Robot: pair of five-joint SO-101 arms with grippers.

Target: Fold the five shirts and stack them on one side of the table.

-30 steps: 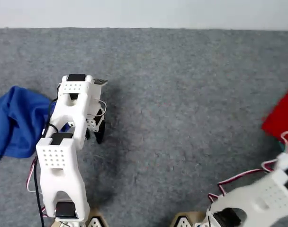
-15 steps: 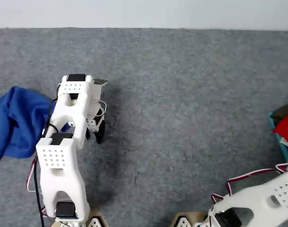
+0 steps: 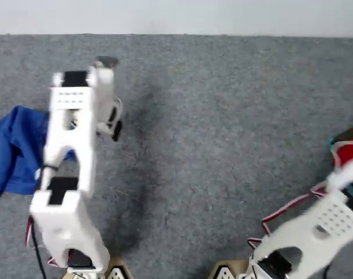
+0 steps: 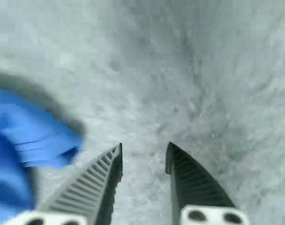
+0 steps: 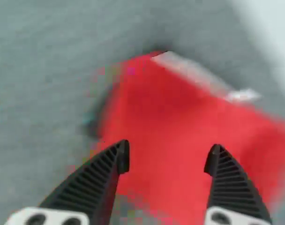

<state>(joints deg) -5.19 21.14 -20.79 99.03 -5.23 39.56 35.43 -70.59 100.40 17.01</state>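
The left gripper (image 4: 143, 154) is hanging with its ribbed, tapered fingers spread and empty above the grey, felt-like table (image 4: 203, 70). One crumpled blue shirt (image 4: 25, 140) is lying just beside it. The right gripper (image 5: 168, 152), likewise spread and empty, is hovering directly over one smooth red shirt (image 5: 180, 112). The left arm (image 3: 72, 145) is holding an extended pose, and the right arm (image 3: 321, 224) is angling outward.

Grey felt-like surface (image 3: 223, 116) is lying flat and spanning the high view from 9 o'clock across to 3 o'clock, its fuzzy texture showing throughout. A pale wall strip (image 3: 176, 16) is running along the 12 o'clock edge and meeting the grey in a straight line. A soft dark shadow (image 3: 136, 203) is falling on the surface toward 7 o'clock of centre.
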